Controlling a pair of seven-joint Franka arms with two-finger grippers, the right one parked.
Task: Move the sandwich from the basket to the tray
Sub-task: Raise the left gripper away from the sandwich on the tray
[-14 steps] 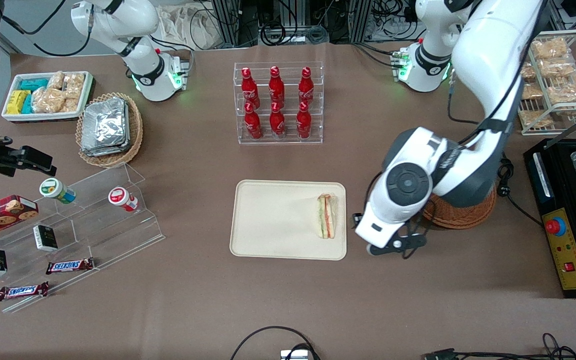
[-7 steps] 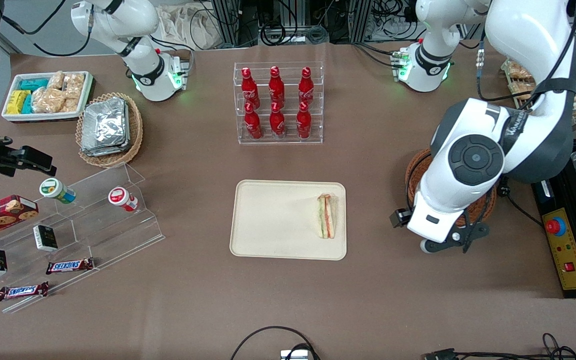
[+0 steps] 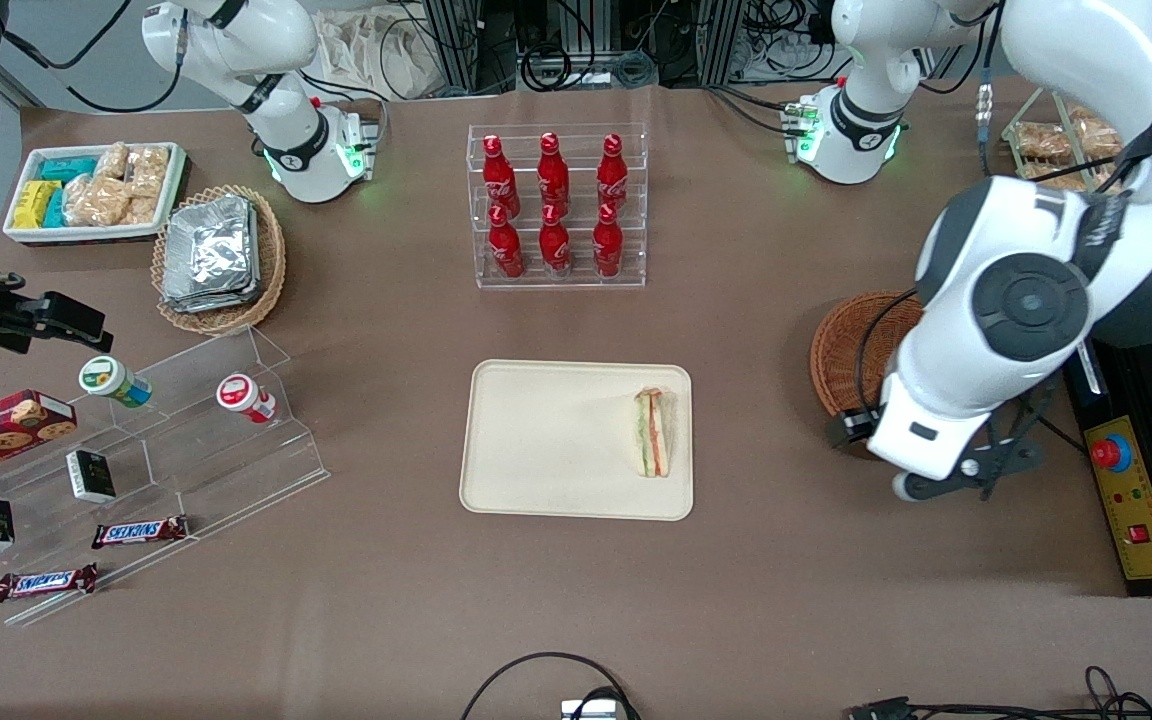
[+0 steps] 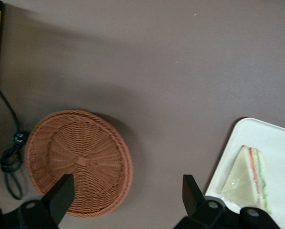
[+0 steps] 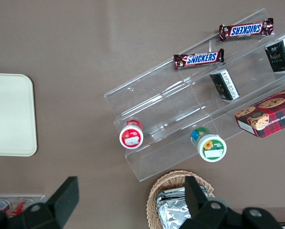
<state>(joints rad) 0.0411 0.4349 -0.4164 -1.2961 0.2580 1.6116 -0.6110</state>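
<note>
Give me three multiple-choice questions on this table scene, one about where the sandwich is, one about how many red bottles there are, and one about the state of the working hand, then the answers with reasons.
1. Where is the sandwich?
A. in the basket
B. on the tray
C. on the bare table

2. How many red bottles stand in the clear rack?
A. four
B. six
C. eight

3. What state is the hand in?
A. open and empty
B. shut on the sandwich
C. shut on a bottle

Answers:
1 B: it lies on the tray, near the edge toward the basket, which shows nothing inside.
2 B: two rows of three.
3 A: the wrist view shows its fingers spread, with nothing between them, above the table between basket and tray.
</note>
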